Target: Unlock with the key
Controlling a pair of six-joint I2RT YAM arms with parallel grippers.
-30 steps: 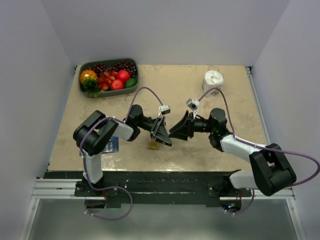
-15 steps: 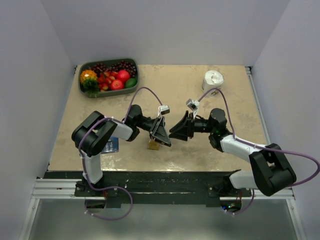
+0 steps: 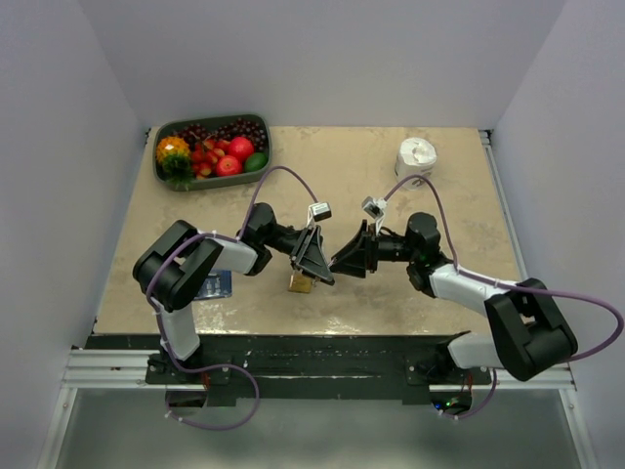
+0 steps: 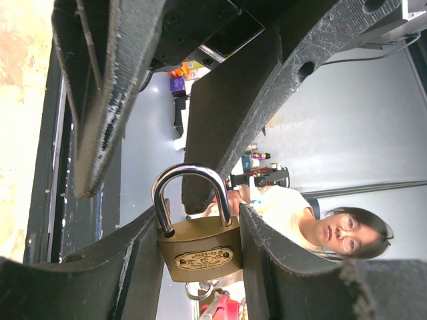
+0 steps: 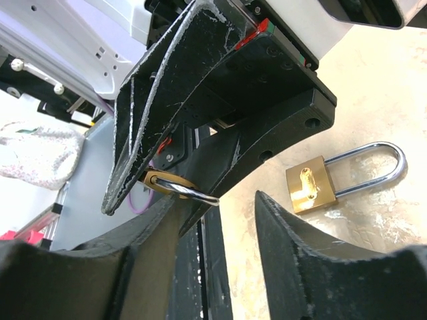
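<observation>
My left gripper (image 4: 198, 230) is shut on a brass padlock (image 4: 200, 252) and grips its body from both sides. Its steel shackle (image 4: 190, 190) is closed and points away from the wrist. A small silvery ring (image 4: 200, 291) hangs at the padlock's bottom end; I cannot make out the key itself. A second brass padlock (image 5: 311, 189) lies on the table. My right gripper (image 5: 220, 230) is open and empty, right beside the held padlock (image 5: 167, 185). From above, the left gripper (image 3: 320, 266) and right gripper (image 3: 347, 259) nearly touch, with a brass padlock (image 3: 301, 282) under them.
A green tray of fruit (image 3: 262, 132) stands at the back left. A white roll (image 3: 417, 154) stands at the back right. A blue object (image 3: 215, 283) lies under the left arm. The table's near edge (image 3: 312, 337) is close below the grippers.
Both grippers have stayed almost in place. The left gripper still holds the padlock and the right gripper stays open.
</observation>
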